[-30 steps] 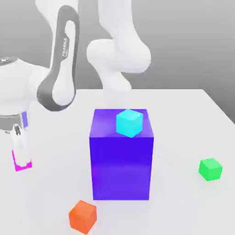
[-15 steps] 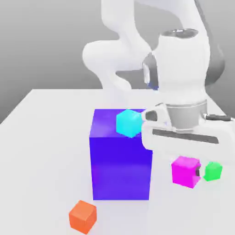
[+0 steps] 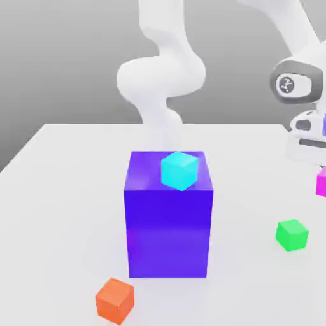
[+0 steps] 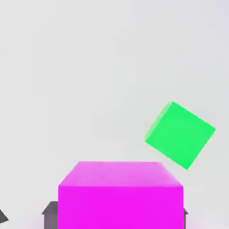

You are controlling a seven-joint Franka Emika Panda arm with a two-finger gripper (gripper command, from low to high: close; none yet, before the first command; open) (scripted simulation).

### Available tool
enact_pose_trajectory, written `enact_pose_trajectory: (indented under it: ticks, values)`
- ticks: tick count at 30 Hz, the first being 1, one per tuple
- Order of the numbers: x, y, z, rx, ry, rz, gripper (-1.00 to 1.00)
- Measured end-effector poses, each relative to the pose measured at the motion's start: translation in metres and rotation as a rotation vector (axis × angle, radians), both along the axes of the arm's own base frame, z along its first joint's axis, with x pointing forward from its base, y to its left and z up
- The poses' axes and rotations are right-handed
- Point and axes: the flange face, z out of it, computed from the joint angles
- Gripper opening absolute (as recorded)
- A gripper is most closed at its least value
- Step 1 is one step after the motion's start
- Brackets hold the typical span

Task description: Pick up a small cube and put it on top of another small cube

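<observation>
The magenta cube sits clamped between the end effector's fingers, raised over the tabletop; the green cube lies just beside, below.

The big block stands mid-worktop, the top cube on it. The front cube lies by the near edge. The target cube lies toward the exterior view's right edge, with the raised cube higher up and nearer that edge.

Claw clamped, raised off table
</observation>
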Motion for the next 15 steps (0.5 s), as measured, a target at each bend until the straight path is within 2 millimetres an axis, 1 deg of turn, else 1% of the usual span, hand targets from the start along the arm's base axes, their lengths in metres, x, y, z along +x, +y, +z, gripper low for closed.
enact_pose_trajectory:
  ticks: [2,9,15]
  values:
    - [-0.001,-0.006,-0.009,-0.017,0.007,-0.026,-1.00]
    - [0.001,-0.005,-0.035,-0.021,0.003,-0.037,-1.00]
    - [-0.003,-0.007,-0.068,-0.023,0.010,-0.031,-1.00]
